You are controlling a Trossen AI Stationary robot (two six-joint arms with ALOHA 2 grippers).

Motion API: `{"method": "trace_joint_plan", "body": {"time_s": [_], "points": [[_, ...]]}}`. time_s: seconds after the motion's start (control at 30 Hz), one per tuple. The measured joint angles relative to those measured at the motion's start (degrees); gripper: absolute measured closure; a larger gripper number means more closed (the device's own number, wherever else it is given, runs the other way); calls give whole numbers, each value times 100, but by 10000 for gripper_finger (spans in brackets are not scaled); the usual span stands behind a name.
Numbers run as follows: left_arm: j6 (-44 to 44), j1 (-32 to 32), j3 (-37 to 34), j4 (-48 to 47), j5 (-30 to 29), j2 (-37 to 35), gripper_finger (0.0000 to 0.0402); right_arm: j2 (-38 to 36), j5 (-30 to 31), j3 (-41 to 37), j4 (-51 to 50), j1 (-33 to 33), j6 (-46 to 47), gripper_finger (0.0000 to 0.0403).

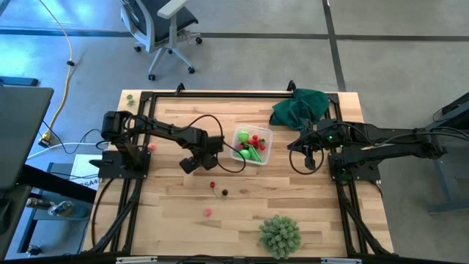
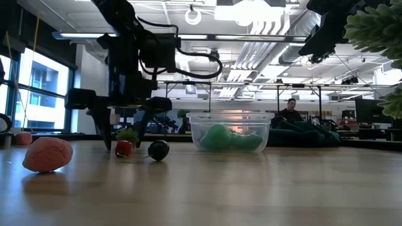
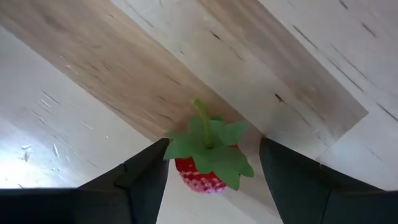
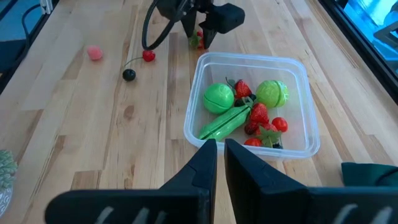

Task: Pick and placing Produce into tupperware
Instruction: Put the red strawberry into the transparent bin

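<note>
Left pincer (image 3: pixel 211 171) sits low over the surface (image 1: pixel 242 220), just left of frame centre in the high view, fingers spread, with a toy strawberry (image 3: pixel 208 158) directly between them in the left wrist view: red body low in that frame, green leaf cap and stem pointing up-frame, so its long axis runs along the gap and not across it. Fingers stand either side, apart from the berry, not yet touching as far as I can tell. In the low view the same strawberry (image 2: pixel 124 148) rests on the surface between the finger tips, a dark berry (image 2: pixel 158 150) just to its right. Judgement: the grasp only needs the fingers to close; no sideways shift looks needed. The tupperware (image 1: pixel 265 136) is right of the left pincer in the high view, near, already holding green and red pieces. Right pincer (image 4: pixel 221 152) hovers on the far side of the tupperware, at its right edge in the high view, fingers nearly together, holding nothing. Left arm is clearly nearer the strawberry. Other loose pieces lie below centre on the surface.
</note>
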Motion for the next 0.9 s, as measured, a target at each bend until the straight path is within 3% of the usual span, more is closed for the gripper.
{"method": "trace_joint_plan", "body": {"time_s": [0.9], "points": [[89,-2,-9,116,16,0,165,0,1,0,0,-2,-1,379]]}}
